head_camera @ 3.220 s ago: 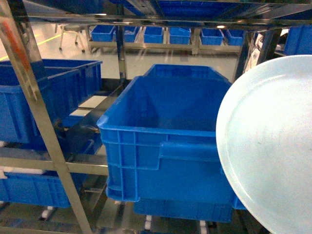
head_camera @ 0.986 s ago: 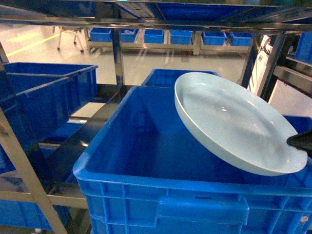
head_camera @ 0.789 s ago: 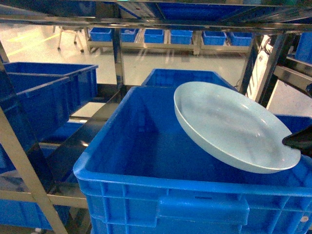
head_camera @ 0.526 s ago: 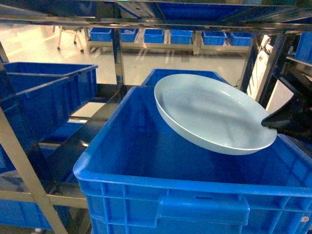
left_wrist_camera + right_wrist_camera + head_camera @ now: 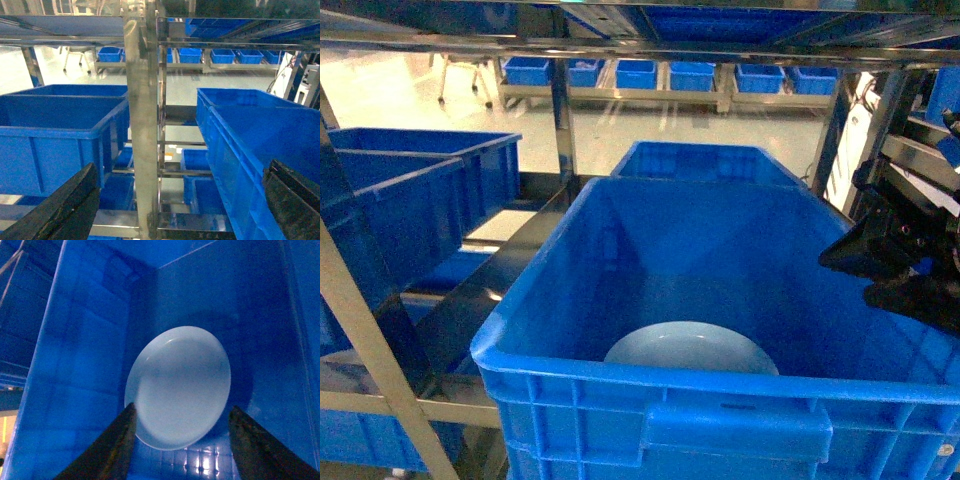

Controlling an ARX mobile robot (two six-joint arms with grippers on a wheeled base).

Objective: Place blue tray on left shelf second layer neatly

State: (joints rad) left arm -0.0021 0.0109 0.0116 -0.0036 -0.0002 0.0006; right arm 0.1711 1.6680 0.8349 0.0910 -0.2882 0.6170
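Note:
The white tray [image 5: 690,346] lies at the bottom of a large deep-blue crate [image 5: 650,405], near its front wall. In the right wrist view the tray [image 5: 177,387] rests free on the crate floor [image 5: 75,365], touching neither finger. My right gripper [image 5: 182,409] hangs open above it; in the head view it [image 5: 848,275] is at the crate's right rim. My left gripper [image 5: 182,167] is open and empty, facing a steel upright [image 5: 142,125] of the left shelf [image 5: 360,310]. It does not show in the head view.
More blue crates [image 5: 410,200] sit on the rack to the left, and another stands behind the big one [image 5: 705,160]. A steel rail [image 5: 620,45] runs overhead. Lower tiers hold further crates [image 5: 200,170]. Beyond the rack is open floor with a row of crates [image 5: 660,72].
The tray, held tilted over the crate by my right gripper, has been let go and now lies on the crate's floor. The right gripper has opened and moved slightly to the left.

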